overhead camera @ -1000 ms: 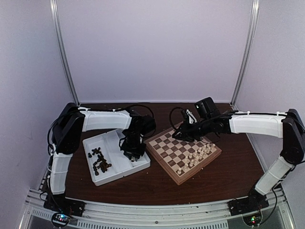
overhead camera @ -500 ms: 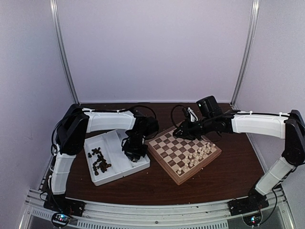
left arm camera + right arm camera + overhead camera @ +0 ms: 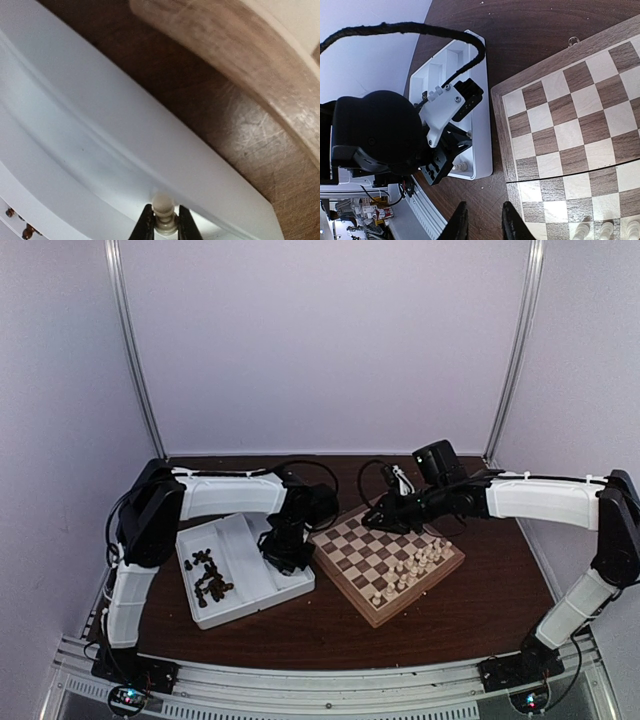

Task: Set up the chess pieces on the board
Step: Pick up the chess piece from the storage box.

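One likely pawn (image 3: 162, 202) in left gripper (image 3: 163, 216)

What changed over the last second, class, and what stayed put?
The left fingers closed on a cream piece in the tray, and they shifted slightly toward the board. The right fingers hardly moved and hold nothing. The dark pieces in the tray and the cream pieces on the board stayed where they were.
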Controlling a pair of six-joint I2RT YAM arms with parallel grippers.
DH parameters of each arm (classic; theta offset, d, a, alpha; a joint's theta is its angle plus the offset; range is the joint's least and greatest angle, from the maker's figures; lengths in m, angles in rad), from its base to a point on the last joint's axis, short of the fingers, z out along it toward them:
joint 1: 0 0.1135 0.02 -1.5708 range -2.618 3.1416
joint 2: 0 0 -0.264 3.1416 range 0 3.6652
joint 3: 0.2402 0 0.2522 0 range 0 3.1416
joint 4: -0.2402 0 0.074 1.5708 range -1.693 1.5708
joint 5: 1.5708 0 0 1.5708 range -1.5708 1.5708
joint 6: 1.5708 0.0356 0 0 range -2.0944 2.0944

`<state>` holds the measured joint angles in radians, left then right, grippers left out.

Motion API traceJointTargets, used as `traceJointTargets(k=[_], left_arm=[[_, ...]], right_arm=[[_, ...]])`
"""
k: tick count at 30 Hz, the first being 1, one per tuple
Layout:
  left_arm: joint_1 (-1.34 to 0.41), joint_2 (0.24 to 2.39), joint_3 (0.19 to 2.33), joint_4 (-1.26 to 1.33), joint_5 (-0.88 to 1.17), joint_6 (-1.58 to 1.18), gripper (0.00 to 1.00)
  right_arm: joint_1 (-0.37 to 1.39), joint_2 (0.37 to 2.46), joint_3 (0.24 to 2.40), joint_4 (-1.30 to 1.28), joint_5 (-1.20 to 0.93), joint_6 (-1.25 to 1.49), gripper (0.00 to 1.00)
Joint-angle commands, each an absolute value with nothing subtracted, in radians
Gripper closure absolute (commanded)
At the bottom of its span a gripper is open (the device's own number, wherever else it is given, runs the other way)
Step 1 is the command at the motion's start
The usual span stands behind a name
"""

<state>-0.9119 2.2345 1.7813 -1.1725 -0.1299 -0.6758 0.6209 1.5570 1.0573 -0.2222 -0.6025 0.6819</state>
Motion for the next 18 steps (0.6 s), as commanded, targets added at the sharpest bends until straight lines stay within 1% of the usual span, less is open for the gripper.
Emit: traceJointTargets(k=[1, 6, 11, 18], left_arm=[[-0.913, 2.095, 1.689, -0.971, -0.155, -0.543, 0.99], [-0.883, 1.958, 1.518, -0.752, -0.052, -0.449, 1.00], [-0.876, 1.857, 1.437, -0.649, 0.016, -0.329, 0.99], [-0.876, 1.746, 1.291, -0.395, 0.254, -0.223, 0.97]], right_arm=[[0.618, 1.576, 1.100, -0.235, -0.666, 0.665, 0.76], [0.645, 1.609, 1.122, -0.206, -0.724, 0.683, 0.75], [0.688, 1.665, 1.167, -0.180, -0.757, 0.712, 0.74], [0.722, 1.712, 1.241, -0.197, -0.775, 0.732, 0.68]])
